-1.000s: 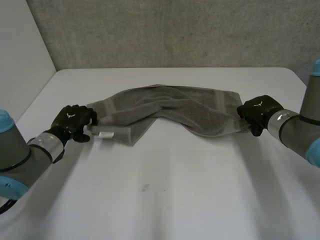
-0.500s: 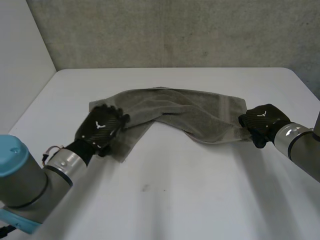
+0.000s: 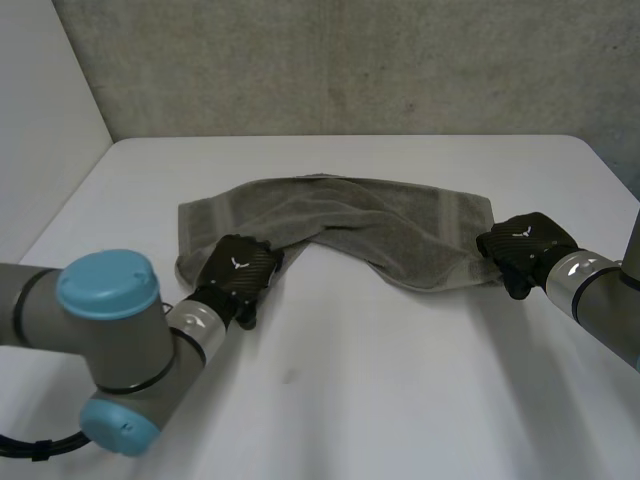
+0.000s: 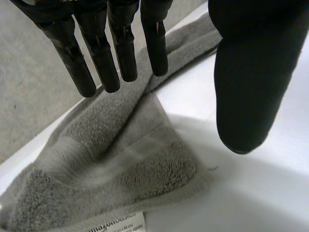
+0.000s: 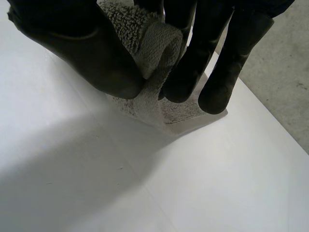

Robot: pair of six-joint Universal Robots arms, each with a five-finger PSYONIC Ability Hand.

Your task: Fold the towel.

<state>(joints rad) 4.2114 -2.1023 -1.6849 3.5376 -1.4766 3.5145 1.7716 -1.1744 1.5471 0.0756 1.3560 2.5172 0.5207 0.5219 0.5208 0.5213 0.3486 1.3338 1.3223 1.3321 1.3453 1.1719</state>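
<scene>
Towel (image 3: 340, 215) lies bunched across the counter (image 3: 400, 380) — soft, limp, will sag. Right robot hand (image 3: 520, 245) pinches its end between thumb and fingers. Left robot hand (image 3: 238, 275) has straight fingers, empty, over the other end — grab that corner.

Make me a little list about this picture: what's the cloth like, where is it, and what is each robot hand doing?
Cloth: grey towel, rumpled, stretched out sideways
Where: on the white table
Left hand: open, fingers straight, over the towel's near edge toward its left end, gripping nothing
Right hand: shut on the towel's right end, pinched between thumb and fingers
Folded yet: no neat fold
</scene>
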